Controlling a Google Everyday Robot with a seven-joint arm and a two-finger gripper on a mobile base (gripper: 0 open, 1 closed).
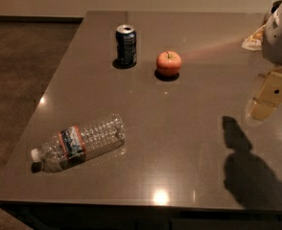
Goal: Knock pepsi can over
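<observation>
The pepsi can point(126, 46) is dark blue with a silver top. It stands upright on the far left part of the dark table point(179, 143). A red apple point(169, 63) sits just to its right, apart from it. My gripper point(280, 32) shows as a white body at the right edge of the view, above the table's far right part. It is well to the right of the can and the apple and touches neither.
A clear plastic water bottle point(78, 143) lies on its side near the front left corner. The arm's shadow point(251, 176) falls on the front right of the table. A light gripper finger shows at the far right, behind the gripper's body. The floor drops off to the left.
</observation>
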